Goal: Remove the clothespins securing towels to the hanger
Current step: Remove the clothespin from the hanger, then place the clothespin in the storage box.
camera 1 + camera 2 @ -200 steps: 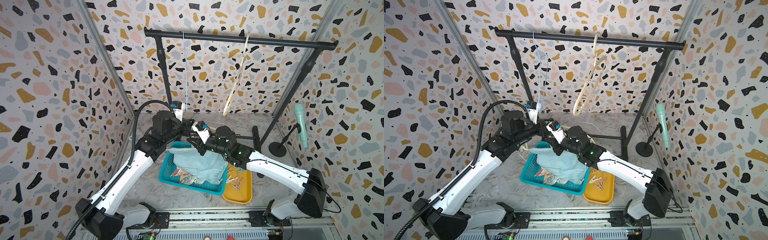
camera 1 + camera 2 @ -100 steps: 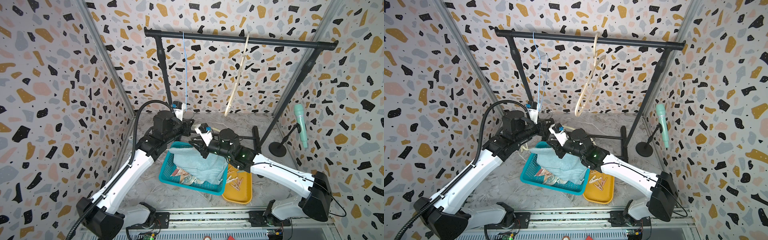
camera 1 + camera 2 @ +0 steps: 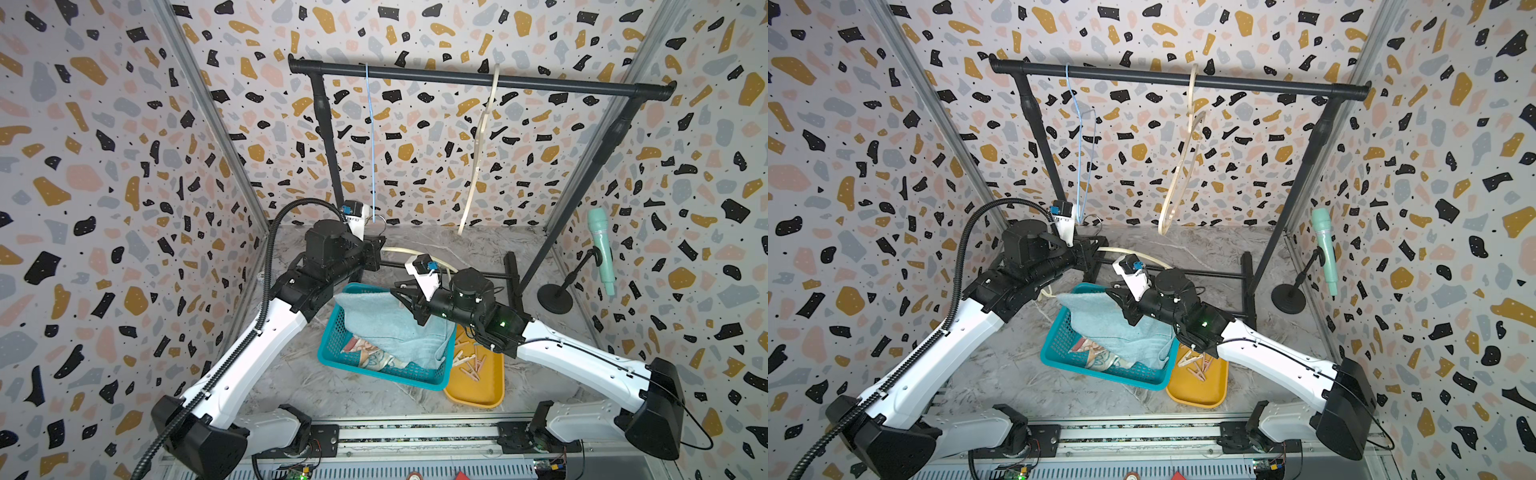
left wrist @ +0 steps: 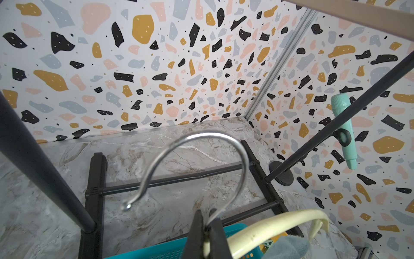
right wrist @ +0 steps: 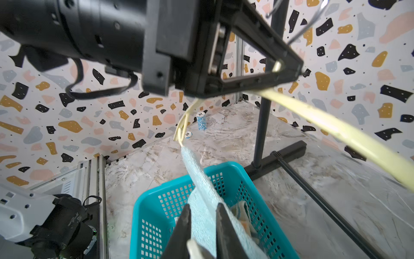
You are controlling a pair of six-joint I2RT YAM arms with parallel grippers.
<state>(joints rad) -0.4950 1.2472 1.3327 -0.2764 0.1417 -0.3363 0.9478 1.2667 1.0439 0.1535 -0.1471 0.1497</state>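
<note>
Drawing back from the left tool point(image 4: 207, 218), the right tool point(image 5: 203, 205) has slid a little toward the desk's right edge over the last second, its fingers pinched on a clothespin. The left tool has not shifted: it stays clamped shut on the neck of the metal hook point(image 4: 201, 136) of the cream hanger point(image 4: 280, 220), well above the desk's middle.

The light-blue towel hangs from the hanger's tip past the right tool and on into the teal basket point(image 3: 332, 345). One corner therefore looks still caught there, though no peg shows at that tip. The pale sliver between the right fingers is the peg they hold.

Loose clothespins point(image 3: 471, 361) lie in the yellow tray point(image 3: 478, 395) near the front right, touching the basket, where a patterned towel point(image 3: 365, 353) lies underneath.

The desk point(image 3: 291, 382) is grey marble-look. Terrazzo-print walls enclose it, with a black rail point(image 3: 540, 83) across the back.
</note>
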